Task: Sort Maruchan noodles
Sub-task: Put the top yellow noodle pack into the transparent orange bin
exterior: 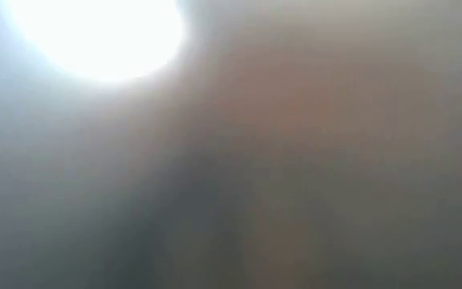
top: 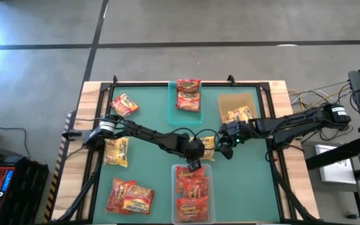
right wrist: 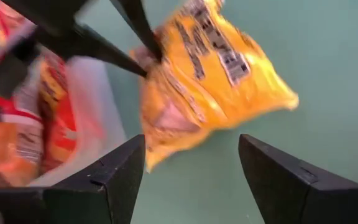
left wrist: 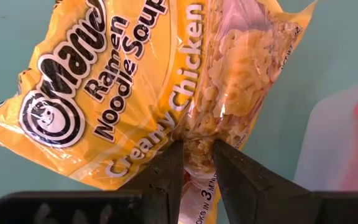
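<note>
- Near the middle of the table (top: 149,112), the left gripper (left wrist: 197,155) pinches a yellow packet (left wrist: 135,81) by one short edge, its two fingers pressed on the crinkled plastic. The label reads Creamy Chicken. Held by the edge, the packet still rests on the table.
- Just beside it, the right gripper (right wrist: 191,168) stands with its jaws spread wide and nothing between them. The yellow packet lies in front of these jaws but apart from them, so I judge this arm has no part in the hold now.
- The clear bin (top: 193,169) at the near edge holds red-orange packets (top: 192,187), the teal bin (top: 171,106) at the far edge holds other red-orange ones (top: 188,94), and the tan bin (top: 230,100) near the far right corner holds yellow ones (top: 239,115). So each bin seems to take one kind, and the tan bin looks the fitting place for the held packet.
- Loose packets (top: 130,197) wait on the left side of the table, so much of the sorting is not yet done.
- The low view shows only glare, nothing useful.
</note>
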Controlling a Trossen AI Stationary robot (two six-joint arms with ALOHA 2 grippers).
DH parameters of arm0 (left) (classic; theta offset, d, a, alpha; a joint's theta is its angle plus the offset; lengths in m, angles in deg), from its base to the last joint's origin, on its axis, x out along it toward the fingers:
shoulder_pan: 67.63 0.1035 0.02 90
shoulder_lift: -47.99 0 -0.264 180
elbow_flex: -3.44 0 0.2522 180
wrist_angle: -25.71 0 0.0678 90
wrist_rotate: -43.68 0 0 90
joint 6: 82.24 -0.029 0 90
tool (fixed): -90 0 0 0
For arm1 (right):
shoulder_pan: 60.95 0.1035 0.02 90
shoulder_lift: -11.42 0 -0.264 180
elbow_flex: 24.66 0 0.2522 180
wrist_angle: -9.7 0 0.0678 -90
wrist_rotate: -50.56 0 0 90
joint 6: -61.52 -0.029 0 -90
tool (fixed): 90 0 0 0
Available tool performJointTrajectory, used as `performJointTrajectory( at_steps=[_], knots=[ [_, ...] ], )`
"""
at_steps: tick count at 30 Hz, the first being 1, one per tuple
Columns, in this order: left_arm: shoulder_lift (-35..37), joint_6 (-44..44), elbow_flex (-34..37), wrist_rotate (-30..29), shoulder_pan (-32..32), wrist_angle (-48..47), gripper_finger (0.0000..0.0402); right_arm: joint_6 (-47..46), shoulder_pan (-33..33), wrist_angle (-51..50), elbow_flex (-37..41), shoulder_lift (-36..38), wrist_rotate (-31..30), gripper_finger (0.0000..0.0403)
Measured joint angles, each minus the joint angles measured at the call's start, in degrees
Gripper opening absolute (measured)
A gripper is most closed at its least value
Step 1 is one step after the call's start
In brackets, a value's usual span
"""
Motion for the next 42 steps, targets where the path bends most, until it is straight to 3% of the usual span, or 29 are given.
performJointTrajectory(
  at_steps=[7,10,16,23,28,42],
  knots=[
    [0.0,0.0,0.04,0.07,0.0,-0.38,0.0075,-8.16,4.48,4.46,0.9,2.52,0.09,0.0246],
    [0.0,-0.4,0.04,0.07,0.0,-0.71,0.0075,-19.11,9.32,9.98,5.07,2.09,-4.77,0.0247],
    [0.0,-3.11,0.07,0.07,0.0,-0.85,0.0075,-35.92,17.89,30.22,12.96,1.9,-16.08,0.0247],
    [0.0,-6.01,0.09,0.04,0.04,-0.74,0.0075,-48.01,22.49,30.46,16.8,-0.02,-26.95,0.0246],
    [0.0,-6.22,0.11,0.0,0.04,-0.63,0.0075,-49.75,22.64,30.86,16.34,-4.9,-29.6,0.0246],
    [0.0,-6.11,0.12,-0.11,0.04,-0.41,0.0075,-42.71,19.95,32.91,12.95,-16.49,-34.02,0.0246]
  ],
)
